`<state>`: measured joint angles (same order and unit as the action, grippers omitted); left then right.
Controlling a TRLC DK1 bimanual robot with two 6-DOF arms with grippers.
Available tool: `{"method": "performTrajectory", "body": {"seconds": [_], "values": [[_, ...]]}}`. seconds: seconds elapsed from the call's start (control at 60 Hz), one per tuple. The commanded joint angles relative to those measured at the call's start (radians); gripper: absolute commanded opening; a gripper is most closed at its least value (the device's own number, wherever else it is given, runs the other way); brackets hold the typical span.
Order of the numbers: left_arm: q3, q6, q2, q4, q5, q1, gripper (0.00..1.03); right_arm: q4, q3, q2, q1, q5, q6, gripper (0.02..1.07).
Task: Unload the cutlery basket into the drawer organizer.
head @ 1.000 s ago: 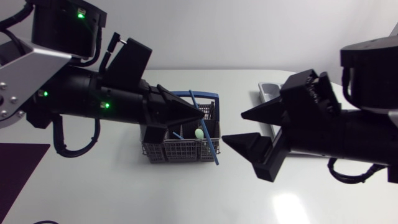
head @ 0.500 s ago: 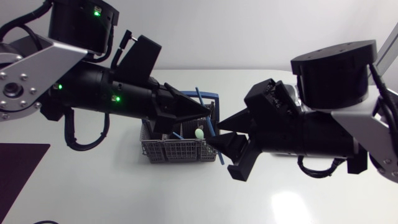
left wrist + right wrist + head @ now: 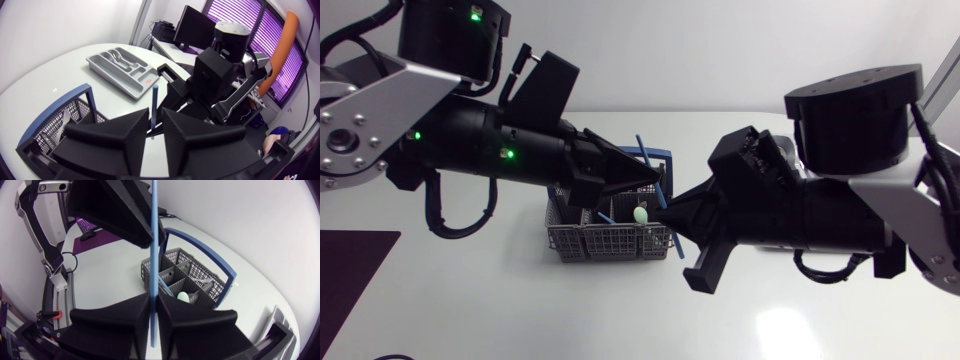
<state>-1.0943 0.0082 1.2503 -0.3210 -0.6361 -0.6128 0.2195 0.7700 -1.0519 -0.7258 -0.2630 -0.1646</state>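
Blue stick [image 3: 154, 255]: upright above right end of basket [image 3: 610, 240], pinched by right gripper [image 3: 154, 311] only. Handover: left has let go. Then carry clear of basket handle toward organizer tray [image 3: 120, 75], far right.

- Two arms: a left arm [image 3: 460, 150] and a right arm [image 3: 830, 225].
- Two sets of jaws, one on each arm, each with two wedge fingers.
- One cutlery basket [image 3: 610, 242], grey mesh with one blue handle.
- Two blue stick-like utensils [image 3: 154, 255].
- One pale green spoon [image 3: 640, 214] in the basket; the darker pieces beside it are too hidden to count.
- One grey drawer organizer [image 3: 117, 82]; the silvery cutlery [image 3: 120, 54] in it cannot be counted.
- One purple mat [image 3: 350, 265].
- One white worktop [image 3: 520, 310].
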Motion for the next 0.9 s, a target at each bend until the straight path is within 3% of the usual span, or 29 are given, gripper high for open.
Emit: {"method": "performTrajectory", "body": {"seconds": [0.0,0.067,0.183,0.4,0.533,0.717,0.883], "values": [[-0.056,-0.034,0.009,0.003,-0.016,0.025,0.58,-0.006,-0.032,0.012,-0.006,0.001,-0.012,0.08],[-0.084,-0.036,0.003,0.005,-0.016,0.054,0.69,0.003,-0.044,0.027,-0.004,0.001,-0.013,0.08],[-0.133,-0.063,-0.005,0.03,-0.016,0.114,0.75,0.02,-0.071,0.064,0.005,0.001,-0.019,0.08],[-0.207,-0.066,-0.012,0.013,-0.014,0.249,0.75,0.055,-0.11,0.119,0.17,-0.025,-0.047,0.08],[-0.182,0.036,-0.025,-0.05,-0.01,0.297,0.74,0.05,-0.101,0.089,0.379,-0.067,-0.065,0.08],[-0.067,0.19,-0.052,-0.112,0.07,0.283,0.74,-0.016,-0.054,-0.085,0.635,-0.085,-0.079,0.08],[0.045,0.325,-0.107,-0.124,0.171,0.237,0.74,-0.08,0.049,-0.312,0.76,-0.053,-0.05,0.08]]}}
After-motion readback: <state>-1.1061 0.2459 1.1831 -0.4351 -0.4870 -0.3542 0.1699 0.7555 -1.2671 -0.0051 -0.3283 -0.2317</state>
